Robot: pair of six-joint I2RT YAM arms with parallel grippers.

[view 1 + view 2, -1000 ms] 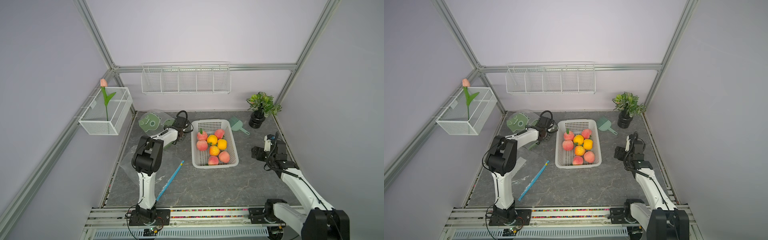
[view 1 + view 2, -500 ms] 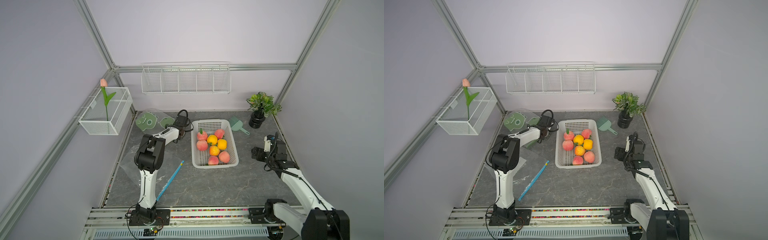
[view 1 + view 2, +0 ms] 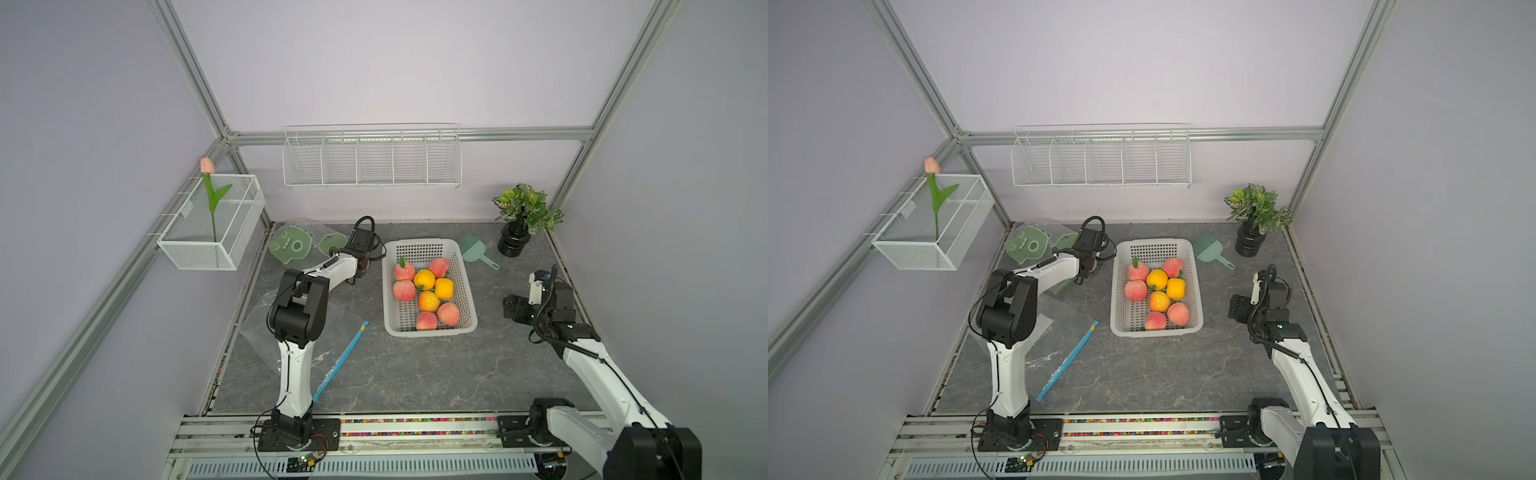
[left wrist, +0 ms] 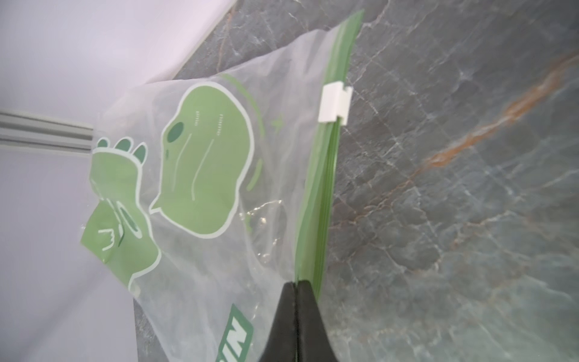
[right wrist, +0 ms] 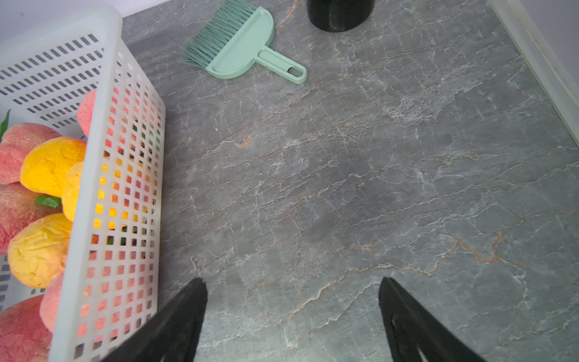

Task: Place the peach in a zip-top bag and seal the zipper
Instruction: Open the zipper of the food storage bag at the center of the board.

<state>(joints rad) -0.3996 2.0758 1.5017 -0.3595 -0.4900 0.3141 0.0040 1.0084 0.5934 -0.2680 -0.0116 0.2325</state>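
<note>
Okay, so I'm pinching my left claw (image 4: 296, 283) fully shut on the green zipper strip of the zip-top bag (image 4: 203, 163), right at one end, with the white slider (image 4: 334, 105) sitting further along the strip. My right claw (image 5: 292, 282) is hanging wide open over bare table (image 5: 344, 188), holding nothing, just beside the basket (image 5: 103, 156) where the peaches (image 3: 404, 290) are all sitting. What I'm worrying about: I'm probably squeezing both lips of the mouth together, so pulling could just be dragging the bag along without opening it. That film is looking slick and floppy too, so it could be slipping out of such a tiny pinch. And I'm working just beside the basket corner, with a second bag (image 3: 340, 357) lying under my left arm, so snagging either one is possible.
</note>
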